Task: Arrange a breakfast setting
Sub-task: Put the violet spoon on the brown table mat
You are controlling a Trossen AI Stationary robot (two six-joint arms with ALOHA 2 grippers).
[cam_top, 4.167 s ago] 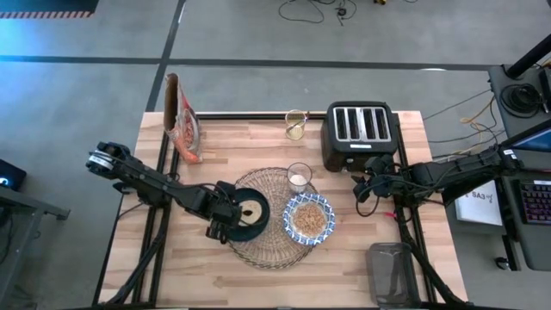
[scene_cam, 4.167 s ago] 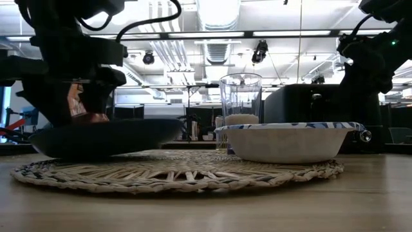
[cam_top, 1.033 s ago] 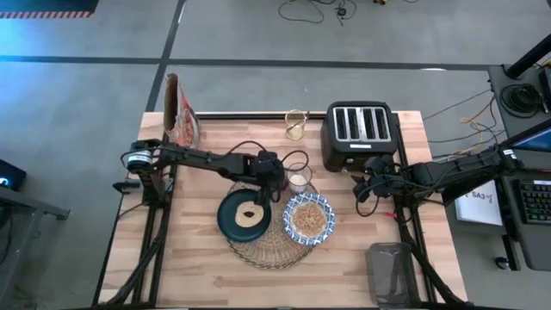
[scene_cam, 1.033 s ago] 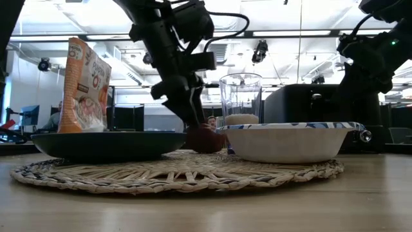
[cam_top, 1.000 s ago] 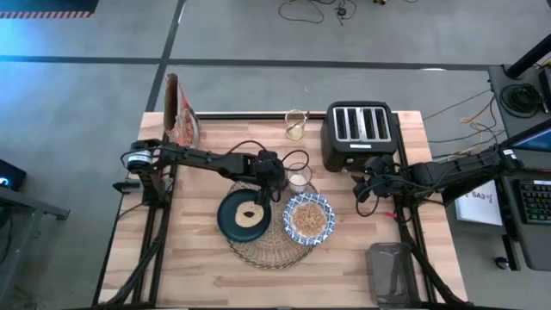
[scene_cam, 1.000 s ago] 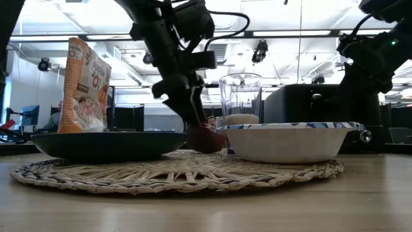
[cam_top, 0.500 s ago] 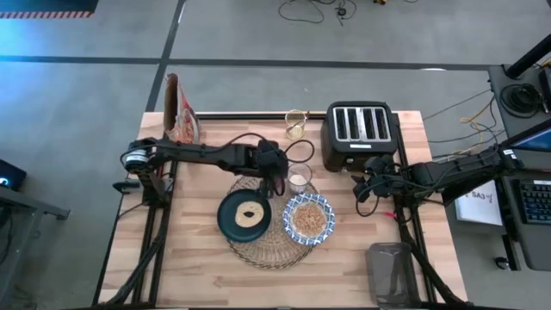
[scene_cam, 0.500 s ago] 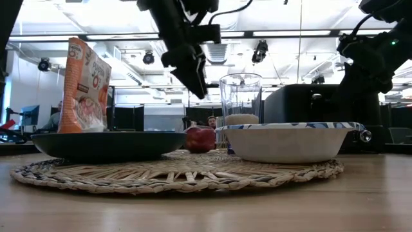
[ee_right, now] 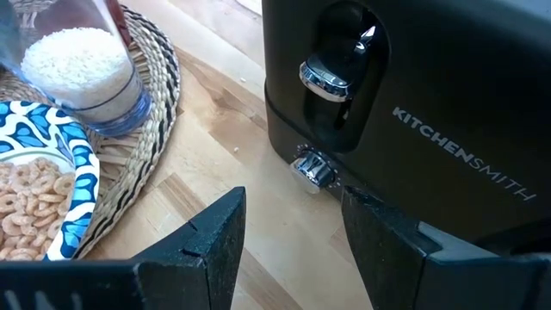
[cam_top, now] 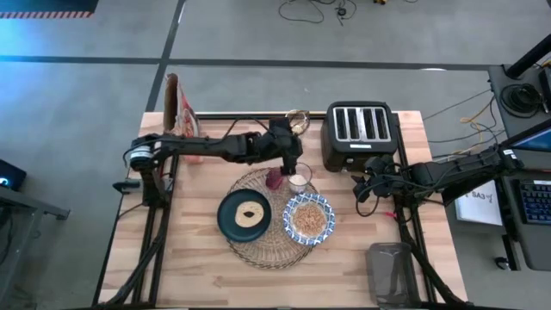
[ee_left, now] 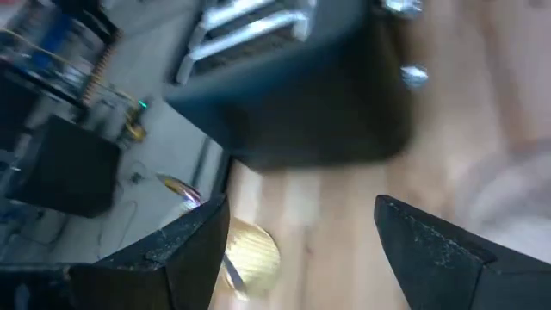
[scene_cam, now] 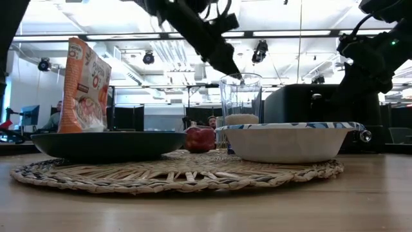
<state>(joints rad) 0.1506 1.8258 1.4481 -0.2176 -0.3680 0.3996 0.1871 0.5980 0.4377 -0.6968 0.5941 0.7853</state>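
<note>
The red apple (cam_top: 275, 178) now sits free on the woven placemat (cam_top: 258, 250), just behind the teal plate (cam_top: 231, 222). The left gripper (cam_top: 293, 159), jaws spread and empty, has lifted off toward the toaster (cam_top: 359, 133), so that placing looks done. The right gripper (ee_right: 288, 228) waits open beside the toaster. The bowl (cam_top: 309, 218) and glass (cam_top: 299, 179) stand on the mat; a spoon stands in the gold holder at the back.

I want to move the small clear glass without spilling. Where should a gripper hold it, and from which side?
Grip the glass across its straight wall, low down, coming level from the toaster side. It stands upright and part-filled; the apple and bowl crowd its other sides.
</note>
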